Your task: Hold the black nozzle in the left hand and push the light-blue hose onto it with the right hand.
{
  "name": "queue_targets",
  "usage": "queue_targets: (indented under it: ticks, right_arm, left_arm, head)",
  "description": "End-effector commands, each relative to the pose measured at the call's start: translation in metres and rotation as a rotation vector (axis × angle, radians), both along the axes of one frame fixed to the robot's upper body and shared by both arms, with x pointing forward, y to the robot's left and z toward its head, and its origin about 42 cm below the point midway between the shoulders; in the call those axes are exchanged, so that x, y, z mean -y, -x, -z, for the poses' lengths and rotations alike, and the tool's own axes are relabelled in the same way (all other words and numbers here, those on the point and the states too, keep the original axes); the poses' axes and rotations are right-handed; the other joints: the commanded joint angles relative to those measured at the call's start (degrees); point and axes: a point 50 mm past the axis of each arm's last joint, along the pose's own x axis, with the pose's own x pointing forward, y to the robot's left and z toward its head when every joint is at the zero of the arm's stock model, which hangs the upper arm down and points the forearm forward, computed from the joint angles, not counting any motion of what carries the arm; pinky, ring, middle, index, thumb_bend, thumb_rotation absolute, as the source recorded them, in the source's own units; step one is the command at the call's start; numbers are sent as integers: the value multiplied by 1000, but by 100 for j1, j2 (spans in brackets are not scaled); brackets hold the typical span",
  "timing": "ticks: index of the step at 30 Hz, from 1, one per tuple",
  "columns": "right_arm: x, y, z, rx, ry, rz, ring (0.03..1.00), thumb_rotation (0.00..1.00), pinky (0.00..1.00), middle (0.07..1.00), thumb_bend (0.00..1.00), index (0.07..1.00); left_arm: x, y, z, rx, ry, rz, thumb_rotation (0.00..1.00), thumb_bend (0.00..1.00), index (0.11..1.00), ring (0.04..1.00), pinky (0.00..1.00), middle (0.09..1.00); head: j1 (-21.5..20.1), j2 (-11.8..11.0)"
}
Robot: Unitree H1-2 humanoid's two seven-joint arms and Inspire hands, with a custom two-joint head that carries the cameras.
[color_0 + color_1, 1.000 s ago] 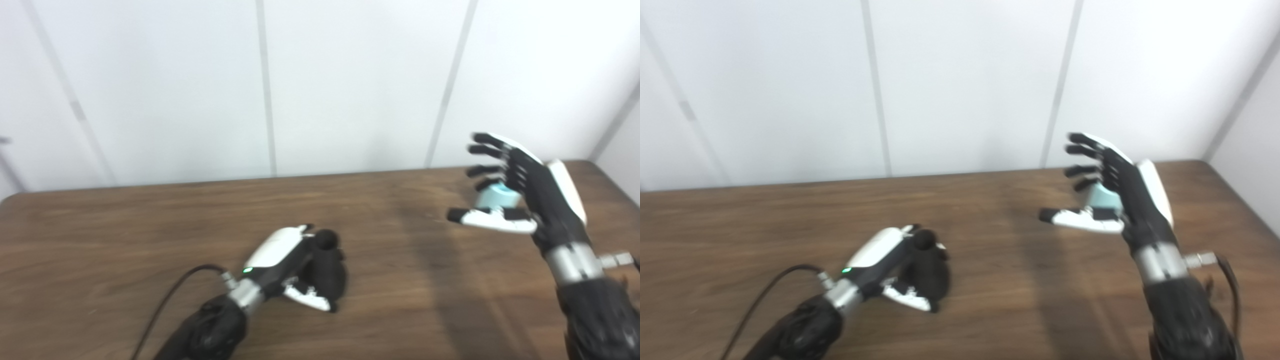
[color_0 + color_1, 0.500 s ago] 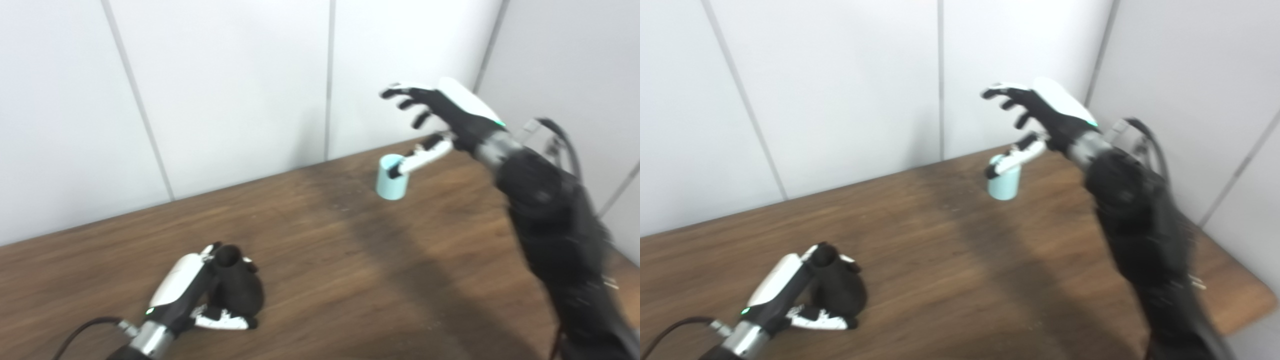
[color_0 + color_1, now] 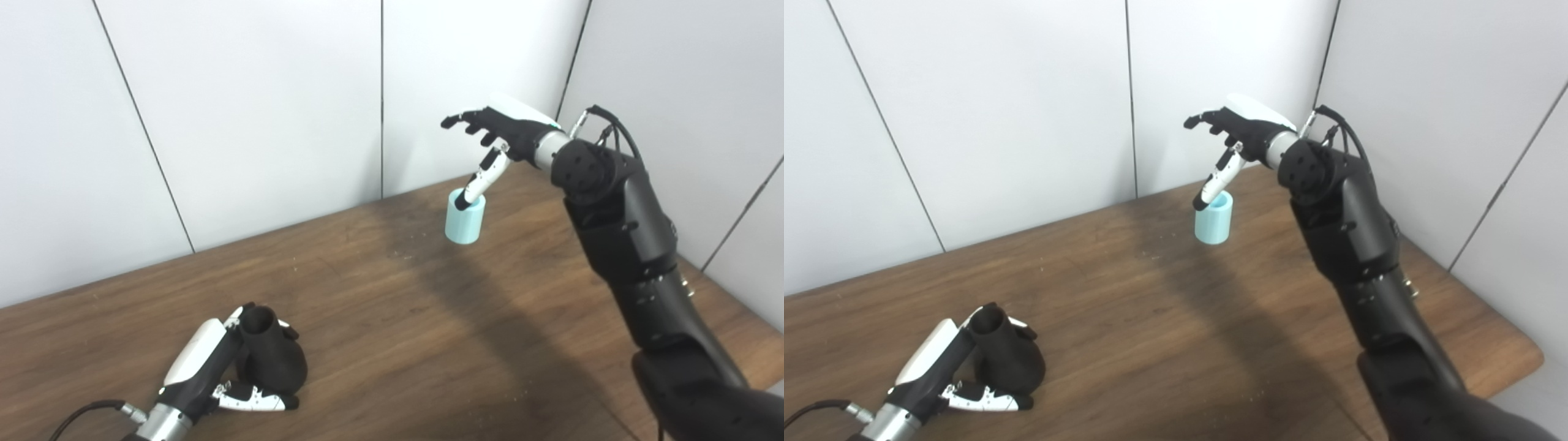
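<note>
Left eye view: the wooden table (image 3: pixel 392 318) is serving as the landmark for every place below; the right eye view is showing the same scene.
Left hand: the left hand (image 3: pixel 211 367) is lying low on the table, at its near left part, with the arm coming in from the bottom left edge.
Left hand fingers: they are wrapping around the black nozzle (image 3: pixel 269 358), with the thumb lying along the base of the nozzle.
Black nozzle: it is sitting on the table at the near left part, bulb-shaped, its open mouth pointing up and a little toward the wall.
Right hand: the right hand (image 3: pixel 499 131) is hanging above the far right part of the table, close to the corner of the white walls.
Right hand fingers: they are spread apart and opening; the thumb is pointing down and its tip is reaching the open top of the light-blue hose (image 3: pixel 465 218).
Light-blue hose: it is looking like a short upright tube over the far right part of the table; I cannot tell whether it is standing on the table or hanging from the thumb.
Hose and nozzle: they are staying well apart on the table.
</note>
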Motion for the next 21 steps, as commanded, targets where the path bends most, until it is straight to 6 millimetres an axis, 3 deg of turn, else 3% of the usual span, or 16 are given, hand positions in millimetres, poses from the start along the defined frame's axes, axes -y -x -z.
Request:
queue_targets:
  ticks: [1,8,21]
  right_arm:
    - [1,-6,-35,105,42,-1,930,106,843,957,930,870]
    - [1,-28,-24,40,95,35,913,94,821,960,933,874]
    - [12,-44,1,-11,137,96,920,97,794,956,914,874]
  left_arm:
    - [-40,16,50,-188,-211,-52,0,525,490,624,1000,477]
    - [-44,16,49,-191,-201,-54,0,526,494,628,1000,468]
    - [-46,15,48,-191,-192,-65,0,526,494,627,1000,467]
  head:
    - [-5,5]
    - [21,3]
    - [108,-7]
